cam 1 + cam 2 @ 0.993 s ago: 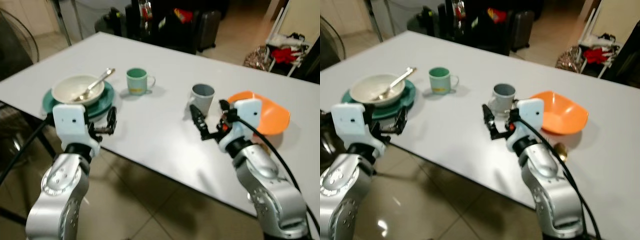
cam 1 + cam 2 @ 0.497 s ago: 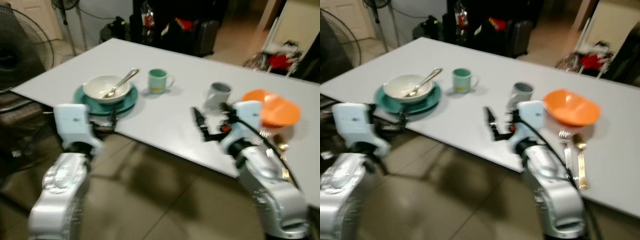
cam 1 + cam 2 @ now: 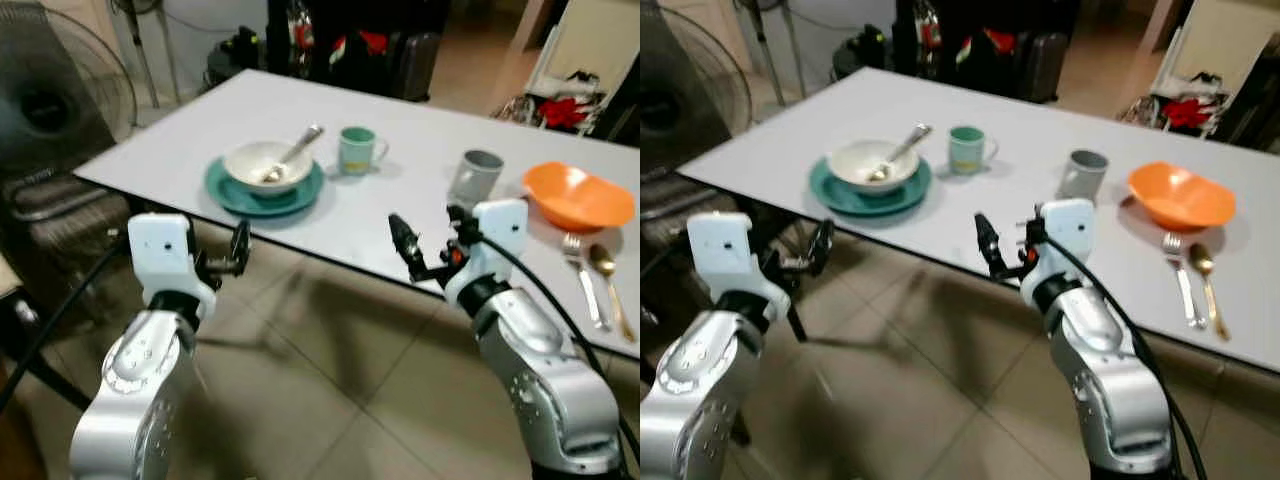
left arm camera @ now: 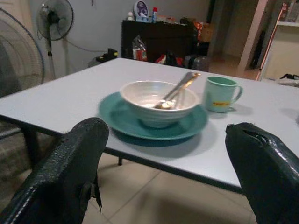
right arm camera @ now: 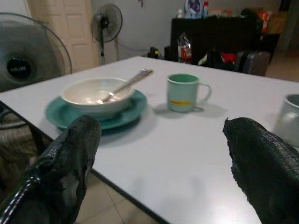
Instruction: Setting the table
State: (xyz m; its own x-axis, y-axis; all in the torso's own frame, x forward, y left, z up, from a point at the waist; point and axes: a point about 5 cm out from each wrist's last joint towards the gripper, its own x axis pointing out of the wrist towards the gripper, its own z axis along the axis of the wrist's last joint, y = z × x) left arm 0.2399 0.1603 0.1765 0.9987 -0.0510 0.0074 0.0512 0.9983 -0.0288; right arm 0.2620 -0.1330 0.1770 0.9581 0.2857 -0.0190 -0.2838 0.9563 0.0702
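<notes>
On the white table point(image 3: 420, 215), a white bowl point(image 3: 262, 163) holding a spoon point(image 3: 296, 154) rests on a teal plate point(image 3: 240, 192). A green mug point(image 3: 356, 150) stands just beyond it. Further right are a grey mug point(image 3: 478, 177) and an orange bowl point(image 3: 578, 198), with a fork point(image 3: 583, 272) and a spoon point(image 3: 610, 276) lying before the bowl. My left gripper point(image 3: 238, 250) is open and empty over the floor, short of the table's near edge and facing the plate point(image 4: 154, 128). Level with the table's edge, my right gripper point(image 3: 405, 246) is open and empty too.
A standing fan point(image 3: 50, 100) and a dark chair point(image 3: 50, 205) are at my left. Behind the table stand a dark cabinet point(image 3: 350, 35) and luggage, and a rack with clothes point(image 3: 565, 95) is at the back right. Tiled floor point(image 3: 320, 400) lies below my arms.
The camera has drawn back from the table, so more floor, the fork and the spoon show. Both grippers have come off the tabletop towards its near edge. The tableware has not moved.
</notes>
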